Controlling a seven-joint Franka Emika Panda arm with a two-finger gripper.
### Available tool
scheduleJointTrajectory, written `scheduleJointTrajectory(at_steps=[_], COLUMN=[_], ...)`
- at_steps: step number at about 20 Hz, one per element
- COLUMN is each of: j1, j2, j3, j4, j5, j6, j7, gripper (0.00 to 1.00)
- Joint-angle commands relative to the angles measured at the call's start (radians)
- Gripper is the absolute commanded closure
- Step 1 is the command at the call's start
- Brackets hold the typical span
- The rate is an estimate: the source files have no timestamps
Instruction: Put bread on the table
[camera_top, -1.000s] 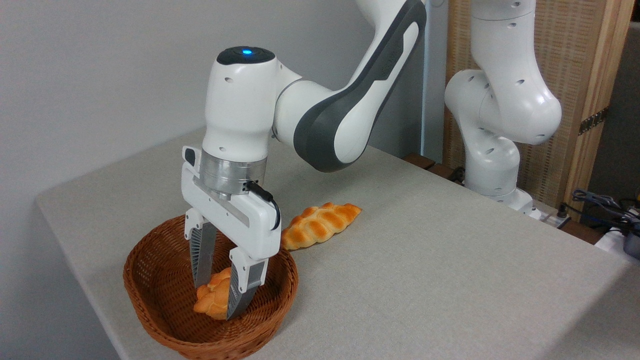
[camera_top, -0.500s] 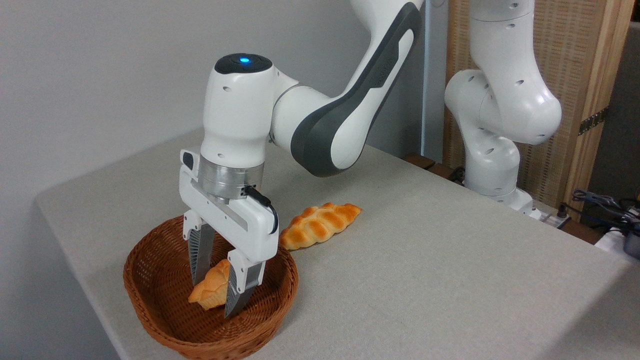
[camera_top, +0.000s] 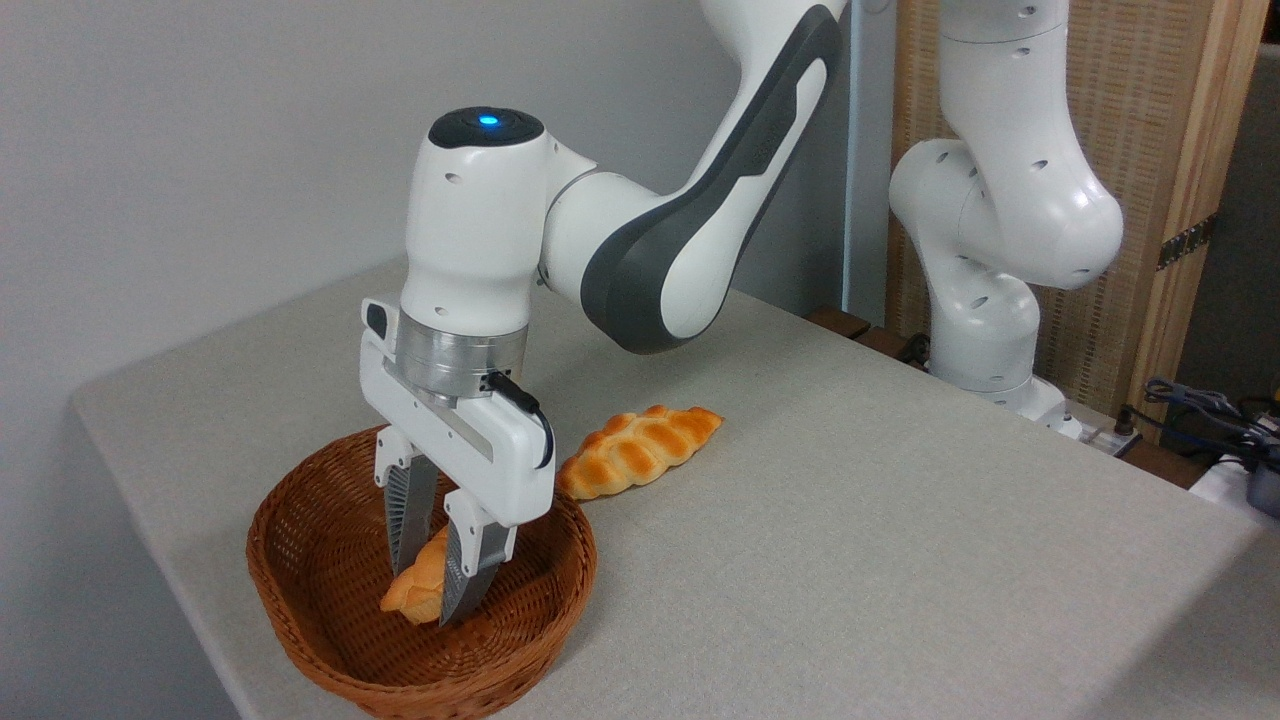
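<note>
On the grey cloth surface (camera_top: 850, 520), a basket (camera_top: 300, 590) and a braided loaf (camera_top: 640, 448) sit. The fingers (camera_top: 425, 600), partly closed, pinch the bread (camera_top: 418, 590) inside the basket.

The bread (camera_top: 418, 588) is a small golden-orange bun with a lumpy, knotted surface and a paler underside. It sits inside the brown wicker basket (camera_top: 300, 560), toward the basket's middle, tilted so that one end points down and to the left. Two grey fingers (camera_top: 408, 510) press against it from either side and hide much of its right half; whether its lowest edge touches the basket's floor cannot be told. The desk (camera_top: 850, 520) is a broad flat top under plain grey-beige cloth with a rounded corner, and it carries the basket near its front left edge.
</note>
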Motion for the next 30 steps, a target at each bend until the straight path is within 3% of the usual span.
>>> scheduleJointTrajectory(at_steps=[1, 3, 13, 19, 21, 25, 29, 30], j1=[-0.002, 0.000, 0.000, 0.003, 0.002, 0.000, -0.005, -0.015], j2=[-0.012, -0.029, -0.090, -0.248, -0.302, -0.399, -0.433, -0.430], j3=[0.000, 0.004, 0.014, 0.072, 0.125, 0.204, 0.212, 0.212], j4=[0.001, 0.007, 0.024, 0.020, 0.015, -0.074, -0.160, -0.172], j5=[-0.046, -0.102, -0.109, -0.112, -0.106, -0.104, -0.100, -0.087], j6=[0.004, 0.002, -0.091, -0.292, -0.399, -0.607, -0.616, -0.613], j7=[0.019, 0.019, 0.019, 0.025, 0.059, 0.288, 0.350, 0.365], gripper=[0.86, 0.86, 0.93, 0.92, 0.91, 0.86, 0.72, 0.64])
